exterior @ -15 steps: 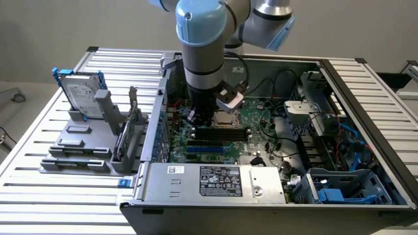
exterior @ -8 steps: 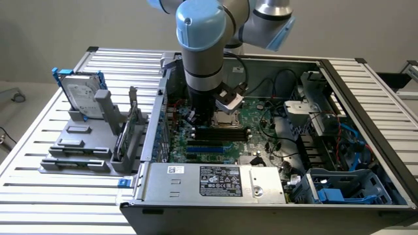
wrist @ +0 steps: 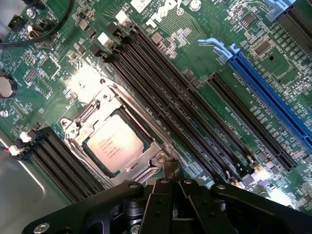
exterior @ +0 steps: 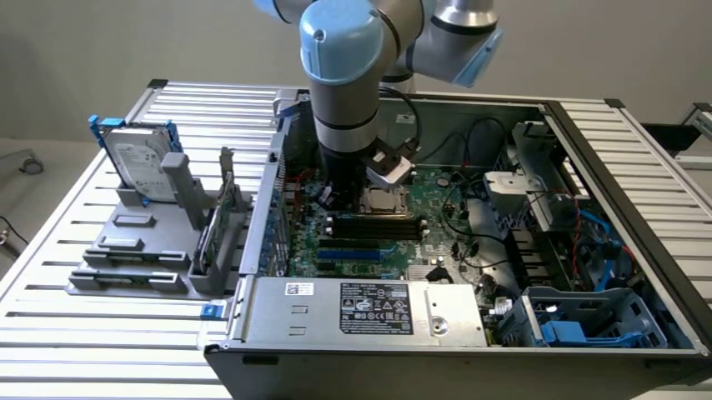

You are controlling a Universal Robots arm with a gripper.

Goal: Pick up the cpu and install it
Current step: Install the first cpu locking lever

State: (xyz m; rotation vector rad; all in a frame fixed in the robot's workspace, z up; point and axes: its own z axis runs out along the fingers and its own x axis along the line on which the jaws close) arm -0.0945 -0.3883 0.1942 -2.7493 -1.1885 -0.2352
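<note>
Silvery cpu [wrist: 114,143] seated flat in metal-framed socket [wrist: 92,114] on green motherboard [wrist: 209,53]. Black memory slots [wrist: 170,105] beside cpu. Gripper [wrist: 174,195] pressed together, empty, near socket corner, inside computer case [exterior: 623,200].

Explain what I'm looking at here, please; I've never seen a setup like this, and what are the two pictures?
The grey and blue machine is a robot arm reaching into an open computer case on a slatted table. One picture comes from a camera standing off to the side; the other from a camera on the arm's wrist, looking down past its shut, empty gripper at the green motherboard. The cpu, a small silvery square, already sits in its metal-framed socket. Outside the case, a hard drive stands in a grey holder.
</note>
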